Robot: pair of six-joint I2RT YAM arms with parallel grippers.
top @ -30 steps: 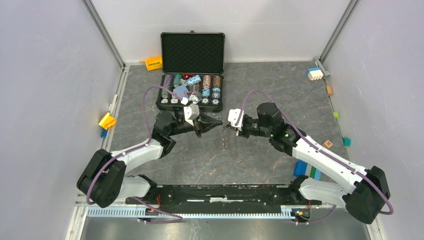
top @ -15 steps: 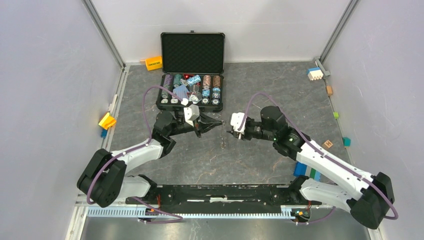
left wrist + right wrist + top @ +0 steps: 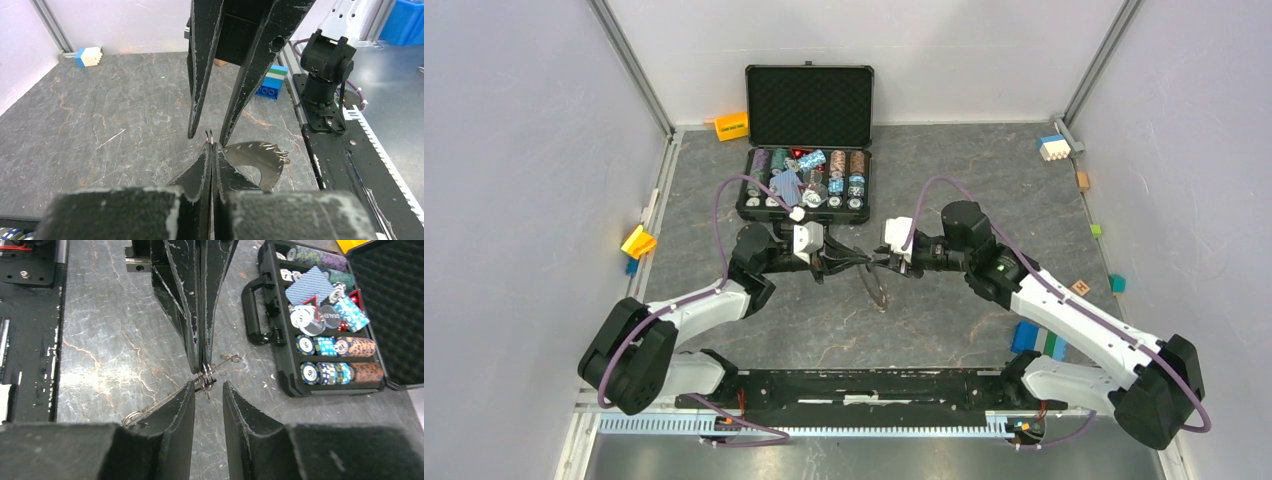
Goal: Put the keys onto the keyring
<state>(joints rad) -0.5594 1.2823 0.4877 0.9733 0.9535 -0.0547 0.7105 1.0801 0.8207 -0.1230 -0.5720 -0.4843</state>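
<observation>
Left gripper (image 3: 210, 149) is pinched together on a small wire loop (image 3: 209, 134). Facing it, the right gripper (image 3: 207, 138) stands spread either side of that loop, gripping nothing. Just below, over mid-bench, the keyring (image 3: 257, 150) hangs tilted. We cannot pick out the keys, so we judge threading underway, unfinished.

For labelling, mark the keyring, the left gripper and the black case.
keyring (image 3: 257, 151): left wrist view, on its toothed flat band.
left gripper (image 3: 210, 148): left wrist view, where its fingertips pinch a small wire ring (image 3: 209, 134).
black case (image 3: 809, 105): top external view, on the open lid's foam.
</observation>
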